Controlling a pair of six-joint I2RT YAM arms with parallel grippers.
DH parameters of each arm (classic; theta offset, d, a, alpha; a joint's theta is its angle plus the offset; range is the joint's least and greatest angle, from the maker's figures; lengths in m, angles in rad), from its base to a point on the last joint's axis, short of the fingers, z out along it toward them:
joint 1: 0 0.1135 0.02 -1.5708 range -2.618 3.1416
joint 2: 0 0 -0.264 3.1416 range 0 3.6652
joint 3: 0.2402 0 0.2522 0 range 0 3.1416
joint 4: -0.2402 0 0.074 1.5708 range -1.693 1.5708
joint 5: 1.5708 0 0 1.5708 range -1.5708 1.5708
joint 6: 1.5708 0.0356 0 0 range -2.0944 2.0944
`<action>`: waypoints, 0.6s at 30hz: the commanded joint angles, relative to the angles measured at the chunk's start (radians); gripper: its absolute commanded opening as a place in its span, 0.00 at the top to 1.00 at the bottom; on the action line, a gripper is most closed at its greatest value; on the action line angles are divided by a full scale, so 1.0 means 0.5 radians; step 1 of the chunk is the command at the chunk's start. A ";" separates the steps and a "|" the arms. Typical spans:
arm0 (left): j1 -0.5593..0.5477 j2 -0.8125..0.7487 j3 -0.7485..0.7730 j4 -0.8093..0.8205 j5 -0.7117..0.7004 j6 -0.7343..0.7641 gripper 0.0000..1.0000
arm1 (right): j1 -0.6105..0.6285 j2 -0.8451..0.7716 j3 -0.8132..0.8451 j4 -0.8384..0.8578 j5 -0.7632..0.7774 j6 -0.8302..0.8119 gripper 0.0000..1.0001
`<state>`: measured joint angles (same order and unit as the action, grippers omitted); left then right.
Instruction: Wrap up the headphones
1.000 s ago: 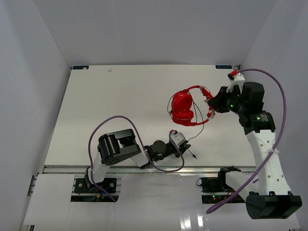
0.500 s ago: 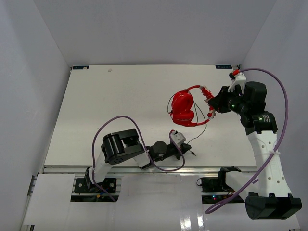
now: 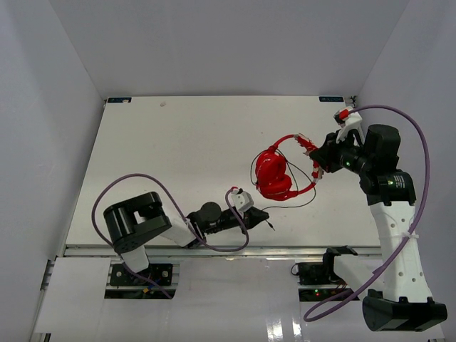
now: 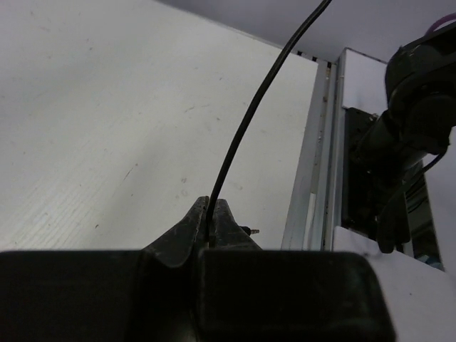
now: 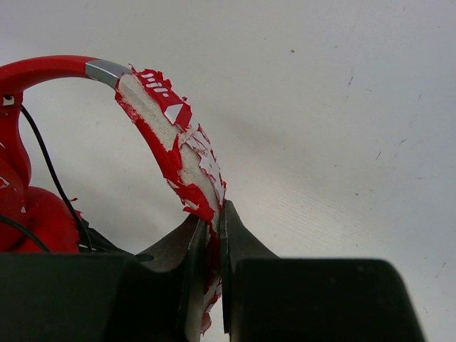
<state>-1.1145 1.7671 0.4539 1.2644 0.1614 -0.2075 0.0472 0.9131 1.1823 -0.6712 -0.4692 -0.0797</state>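
The red headphones (image 3: pixel 273 173) stand right of the table's centre, ear cups together on the left, peeling headband (image 5: pixel 174 153) arching right. My right gripper (image 3: pixel 317 161) is shut on the headband, also seen in the right wrist view (image 5: pixel 211 221). The thin black cord (image 4: pixel 260 96) runs from the cups down to my left gripper (image 3: pixel 262 214), which is shut on it near its plug end (image 4: pixel 249 230). In the left wrist view the cord rises from between the closed jaws (image 4: pixel 211 214). The plug tip (image 3: pixel 275 228) sticks out near the table's front edge.
Thick purple robot cables (image 3: pixel 128 182) loop over the left arm and along the right arm (image 3: pixel 420 149). The table's front rail (image 4: pixel 313 178) lies just right of the left gripper in the left wrist view. White walls enclose the table on three sides.
My left arm has swung left and pulled the cord's end leftwards along the front of the table. The headphones have tilted and shifted slightly with the right gripper.
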 commanded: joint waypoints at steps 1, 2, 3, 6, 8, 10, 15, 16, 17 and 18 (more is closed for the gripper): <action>0.078 -0.266 -0.028 -0.301 0.139 0.130 1.00 | -0.014 -0.016 0.115 0.022 -0.274 -0.125 0.92; 0.122 -0.292 -0.030 -0.359 0.145 0.133 1.00 | -0.021 -0.023 0.134 0.000 -0.305 -0.145 0.92; 0.172 -0.334 -0.030 -0.402 0.161 0.136 1.00 | -0.026 -0.028 0.152 -0.021 -0.359 -0.195 0.92; 0.288 -0.414 -0.015 -0.570 0.207 0.140 1.00 | -0.036 -0.052 0.190 -0.128 -0.478 -0.321 0.92; 0.369 -0.447 0.018 -0.690 0.257 0.148 1.00 | -0.033 -0.071 0.212 -0.170 -0.561 -0.407 0.92; 0.426 -0.447 0.064 -0.795 0.319 0.178 1.00 | -0.034 -0.083 0.235 -0.244 -0.700 -0.459 0.92; 0.469 -0.422 0.196 -0.993 0.385 0.243 1.00 | -0.033 -0.101 0.247 -0.308 -0.797 -0.535 0.92; 0.475 -0.442 0.206 -1.016 0.384 0.258 1.00 | -0.033 -0.105 0.241 -0.318 -0.765 -0.561 0.92; 0.483 -0.466 0.220 -1.050 0.380 0.274 1.00 | -0.033 -0.110 0.232 -0.326 -0.718 -0.591 0.92; 0.494 -0.492 0.234 -1.087 0.377 0.290 1.00 | -0.033 -0.117 0.222 -0.336 -0.672 -0.628 0.92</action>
<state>-0.8867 1.5784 0.5278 0.8334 0.3229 -0.1106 0.0330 0.8734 1.2572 -0.8148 -0.7785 -0.3474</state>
